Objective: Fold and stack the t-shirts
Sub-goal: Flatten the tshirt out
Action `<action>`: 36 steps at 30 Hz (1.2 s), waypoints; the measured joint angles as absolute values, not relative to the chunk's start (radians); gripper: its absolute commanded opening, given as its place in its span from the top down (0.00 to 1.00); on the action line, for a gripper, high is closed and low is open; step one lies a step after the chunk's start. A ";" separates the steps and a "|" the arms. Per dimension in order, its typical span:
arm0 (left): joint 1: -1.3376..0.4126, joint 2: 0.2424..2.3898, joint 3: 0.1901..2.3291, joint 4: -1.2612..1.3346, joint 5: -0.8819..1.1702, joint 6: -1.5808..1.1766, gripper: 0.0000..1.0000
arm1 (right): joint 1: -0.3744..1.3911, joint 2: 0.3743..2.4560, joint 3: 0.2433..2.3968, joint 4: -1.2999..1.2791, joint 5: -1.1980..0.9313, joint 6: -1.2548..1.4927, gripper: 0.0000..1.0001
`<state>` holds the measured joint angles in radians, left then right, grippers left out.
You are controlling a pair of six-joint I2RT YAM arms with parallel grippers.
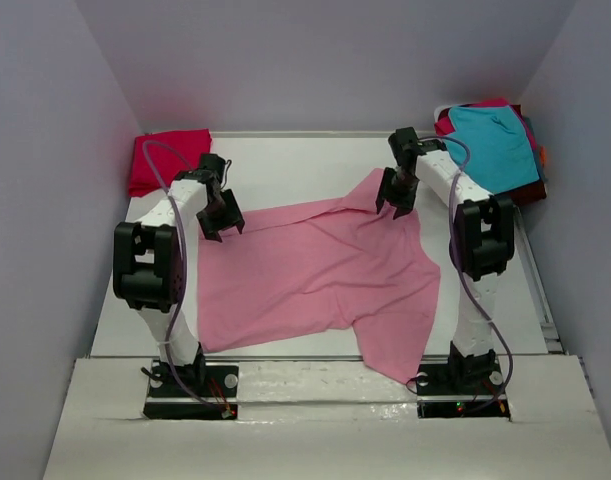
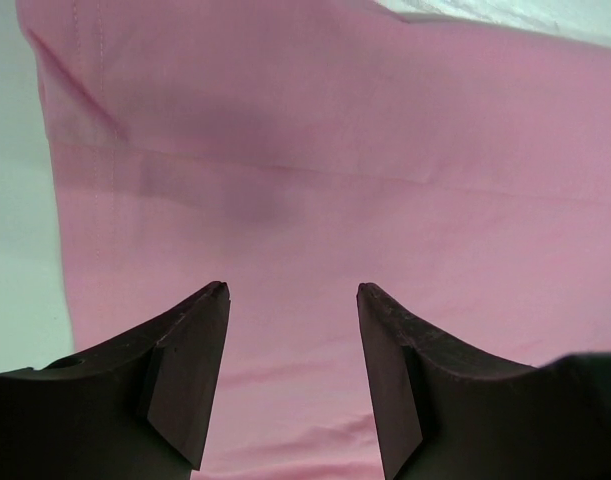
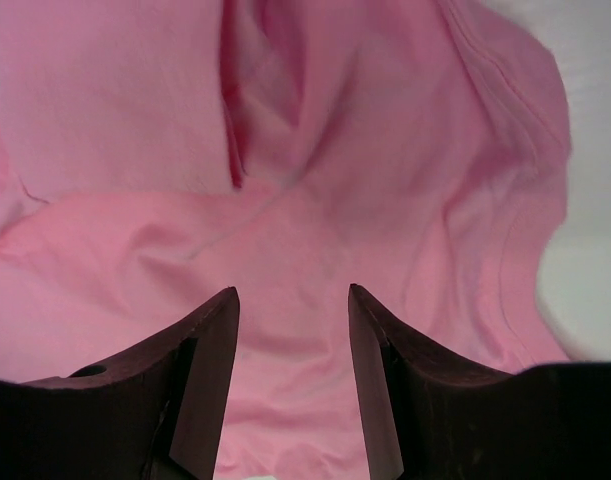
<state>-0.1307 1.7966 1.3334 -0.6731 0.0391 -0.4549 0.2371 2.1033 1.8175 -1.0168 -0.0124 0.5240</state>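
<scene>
Pink t-shirt [image 1: 315, 275] lies spread, rumpled and unfolded on the desk [image 1: 285, 160]. Left gripper [image 1: 223, 215] at 10 o'clock and right gripper [image 1: 396, 197] at 1 o'clock hover over it, jaws apart, empty. Red tee [image 1: 168, 158] sits folded at 11 o'clock; teal tee [image 1: 495, 145], heaped at 2 o'clock, waits.

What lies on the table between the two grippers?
The far part of the pink t-shirt, spread out, runs from the left gripper to the right gripper; nothing else. The top view shows it.
</scene>
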 measured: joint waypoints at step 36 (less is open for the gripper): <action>-0.131 1.856 1.364 -0.670 -0.056 -0.465 0.35 | 0.237 2.251 1.953 -0.901 -0.155 0.513 0.49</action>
<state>-0.1307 1.8561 1.3640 -0.6701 -0.0555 -0.4652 0.2371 2.2505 1.9533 -0.9012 -0.1555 0.5133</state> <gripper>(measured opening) 0.650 0.513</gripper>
